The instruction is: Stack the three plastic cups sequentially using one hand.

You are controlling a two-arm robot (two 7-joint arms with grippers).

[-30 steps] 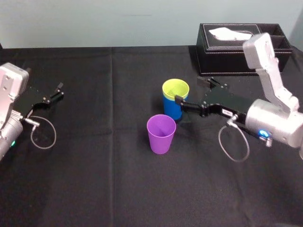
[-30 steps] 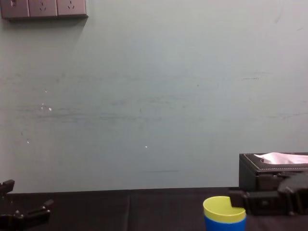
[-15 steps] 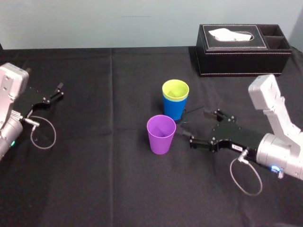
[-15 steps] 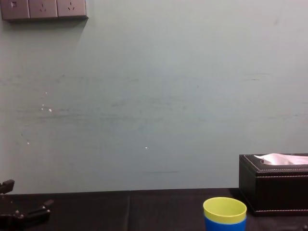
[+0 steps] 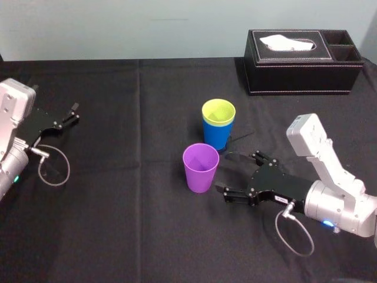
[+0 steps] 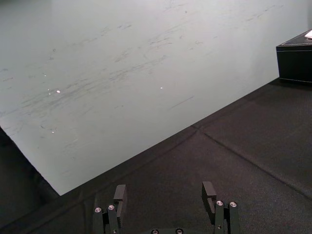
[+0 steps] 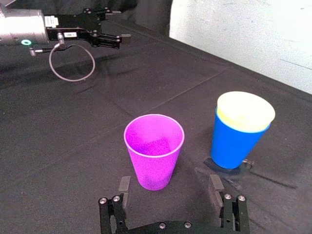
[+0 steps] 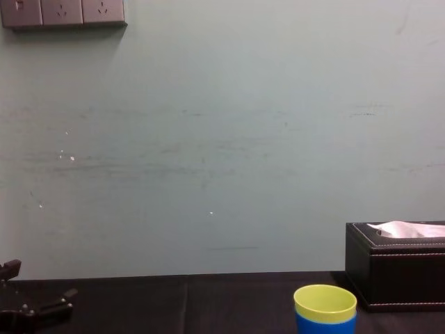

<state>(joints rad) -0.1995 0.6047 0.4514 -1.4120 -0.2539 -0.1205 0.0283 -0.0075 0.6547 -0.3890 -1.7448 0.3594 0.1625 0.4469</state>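
Observation:
The yellow-green cup [image 5: 218, 110] sits nested inside the blue cup [image 5: 216, 135], upright at mid-table. The purple cup [image 5: 200, 167] stands alone, upright, just in front of and left of that pair. My right gripper [image 5: 231, 174] is low over the cloth right beside the purple cup, open, with nothing between its fingers. In the right wrist view the purple cup [image 7: 154, 151] stands just beyond the open fingertips [image 7: 125, 186], and the blue cup [image 7: 233, 145] with the yellow-green cup [image 7: 245, 109] in it stands farther off. My left gripper [image 5: 73, 112] rests open at the far left.
A black tissue box [image 5: 303, 62] stands at the back right, also in the chest view [image 8: 395, 271]. A black cloth [image 5: 129, 224] covers the table, with free room at the front and left. A cable loop [image 5: 293, 229] hangs under the right wrist.
My right gripper has drawn back from the blue and yellow-green pair and come nearer and lower, ending beside the purple cup, still open. The cups and left arm have not moved.

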